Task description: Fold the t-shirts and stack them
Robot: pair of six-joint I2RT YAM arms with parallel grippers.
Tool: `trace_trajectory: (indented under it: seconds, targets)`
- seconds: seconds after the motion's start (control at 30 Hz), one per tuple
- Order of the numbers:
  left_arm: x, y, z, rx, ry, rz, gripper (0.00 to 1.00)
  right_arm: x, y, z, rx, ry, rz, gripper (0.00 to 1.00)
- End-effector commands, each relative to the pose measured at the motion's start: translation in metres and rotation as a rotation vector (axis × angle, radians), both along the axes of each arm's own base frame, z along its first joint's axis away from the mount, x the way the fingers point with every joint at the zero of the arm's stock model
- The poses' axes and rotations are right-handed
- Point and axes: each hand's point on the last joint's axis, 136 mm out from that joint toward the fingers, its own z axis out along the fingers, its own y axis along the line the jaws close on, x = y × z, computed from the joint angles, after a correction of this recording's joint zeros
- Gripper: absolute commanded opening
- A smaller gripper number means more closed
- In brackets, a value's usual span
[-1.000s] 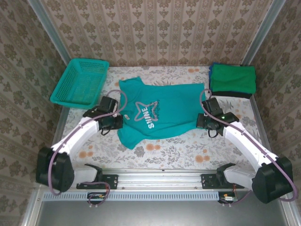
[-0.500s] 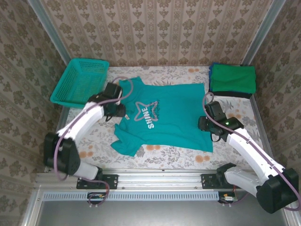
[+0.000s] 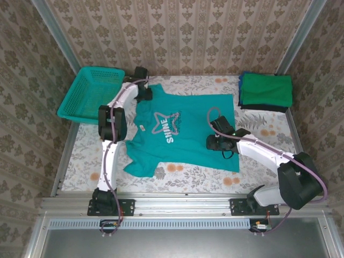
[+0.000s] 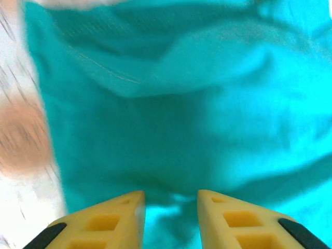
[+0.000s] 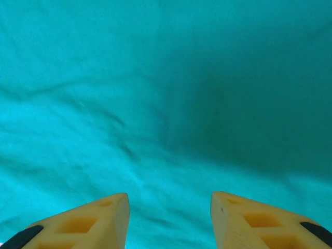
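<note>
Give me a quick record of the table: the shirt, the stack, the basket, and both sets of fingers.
Teal t-shirt: spread flat on the table, print up, not yet folded
Folded stack: far right corner, green on top
Basket: far left corner
Left fingers: apart, at the shirt's far sleeve
Right fingers: apart, over the shirt near its hem

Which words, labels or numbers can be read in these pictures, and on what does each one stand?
"SHINE": white print, slanted, beside the star outline on the chest of the teal t-shirt.
A small pale patch on the same shirt, perhaps a label: too small to read.
</note>
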Motion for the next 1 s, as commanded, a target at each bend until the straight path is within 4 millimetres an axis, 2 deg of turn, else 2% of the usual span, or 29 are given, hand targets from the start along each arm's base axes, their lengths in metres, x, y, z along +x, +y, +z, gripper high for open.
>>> trace_trajectory:
  seconds: [0.0,0.17,0.3,0.4,0.5,0.57,0.63,0.73,0.83,0.9,0.97]
  targets:
    - [-0.007,0.022,-0.038,0.019,0.137,0.024,0.33,0.003,0.002,-0.001,0.013,-0.001,-0.021,0.48]
    - [0.015,0.028,-0.037,-0.046,0.082,0.002,0.36,-0.01,-0.005,-0.028,-0.033,0.094,-0.029,0.49]
    - [0.021,0.033,-0.026,-0.037,0.043,-0.02,0.37,-0.025,-0.016,-0.049,-0.086,0.19,-0.066,0.46]
    - [0.021,0.039,-0.001,-0.042,0.018,-0.034,0.35,-0.031,-0.024,-0.056,-0.083,0.224,-0.095,0.45]
    - [0.011,0.042,0.041,-0.011,-0.014,-0.056,0.36,-0.028,-0.036,-0.051,-0.07,0.216,-0.153,0.45]
    - [-0.003,0.042,0.072,0.018,-0.037,-0.08,0.4,-0.023,-0.045,-0.049,-0.063,0.213,-0.177,0.45]
    - [-0.025,0.039,0.095,0.051,-0.047,-0.115,0.44,-0.017,-0.049,-0.044,-0.063,0.198,-0.178,0.45]
    - [-0.071,0.036,0.114,0.098,-0.06,-0.14,0.45,-0.004,-0.05,-0.029,-0.067,0.147,-0.166,0.45]
    - [-0.127,0.035,0.111,0.103,-0.061,-0.131,0.48,0.01,-0.042,-0.017,-0.04,0.101,-0.14,0.45]
    - [-0.162,0.029,0.099,0.069,-0.051,-0.116,0.49,0.018,-0.037,-0.014,-0.028,0.089,-0.117,0.45]
    - [-0.185,0.021,0.081,0.027,-0.022,-0.121,0.49,0.024,-0.034,-0.014,-0.031,0.09,-0.101,0.45]
